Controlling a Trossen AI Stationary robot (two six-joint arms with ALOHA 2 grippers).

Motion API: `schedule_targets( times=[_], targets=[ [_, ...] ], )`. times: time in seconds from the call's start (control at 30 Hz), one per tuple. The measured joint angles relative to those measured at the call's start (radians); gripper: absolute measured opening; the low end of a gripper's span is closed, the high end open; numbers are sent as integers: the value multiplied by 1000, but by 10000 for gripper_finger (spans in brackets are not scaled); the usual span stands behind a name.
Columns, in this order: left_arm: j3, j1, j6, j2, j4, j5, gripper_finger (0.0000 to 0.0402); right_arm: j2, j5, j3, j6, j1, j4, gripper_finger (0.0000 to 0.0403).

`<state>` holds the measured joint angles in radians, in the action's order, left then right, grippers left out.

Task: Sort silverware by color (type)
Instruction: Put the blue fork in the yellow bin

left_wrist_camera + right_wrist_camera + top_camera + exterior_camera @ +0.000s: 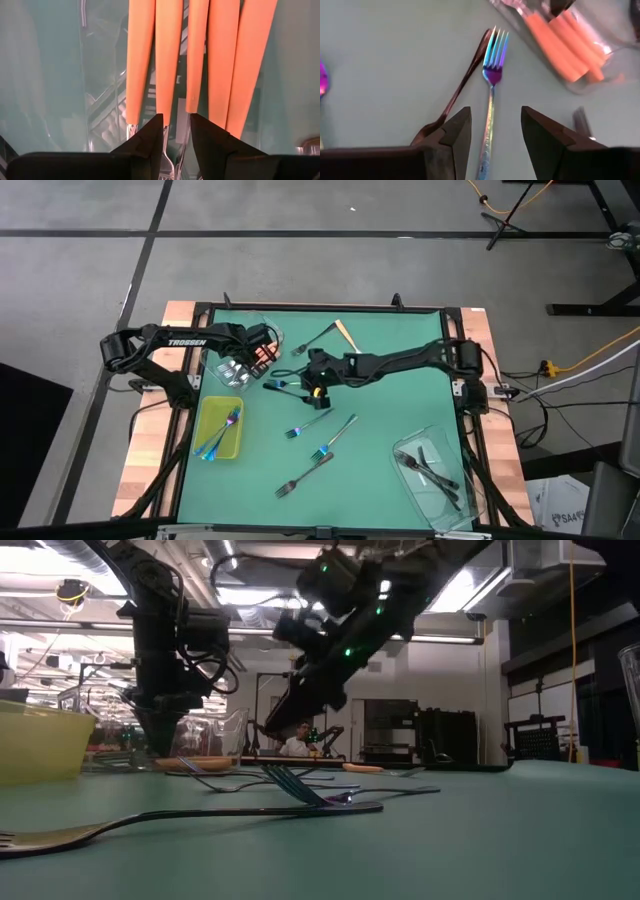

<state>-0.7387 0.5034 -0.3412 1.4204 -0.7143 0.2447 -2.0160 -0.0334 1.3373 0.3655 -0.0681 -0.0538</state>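
Item: slim iridescent blue-purple metal fork (pixel 491 95), flat on the green desk (pixel 400 395) beneath the right gripper (pixel 492 132), fingers wide astride its handle; likely light, rigid, slick, best pinched mid-handle; left gripper (pixel 175 135), fingers narrowly parted, hovers over orange-handled forks (pixel 200 55).

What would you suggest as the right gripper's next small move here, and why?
Probably lower straight down and close on the iridescent fork. The right gripper is open, and its fingers straddle that fork's handle on the mat. A dark fork lies close alongside, so a straight descent seems wise. The left gripper sits over the orange-handled forks in the clear tub.
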Motion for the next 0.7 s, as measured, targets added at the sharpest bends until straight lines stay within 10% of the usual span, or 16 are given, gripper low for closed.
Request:
schedule_targets(
  times=[0.7],
  targets=[
    [0, 0, -49, 0, 2, 0, 93, -115, 139, 2, -51, -70, 51, 161]
  ],
)
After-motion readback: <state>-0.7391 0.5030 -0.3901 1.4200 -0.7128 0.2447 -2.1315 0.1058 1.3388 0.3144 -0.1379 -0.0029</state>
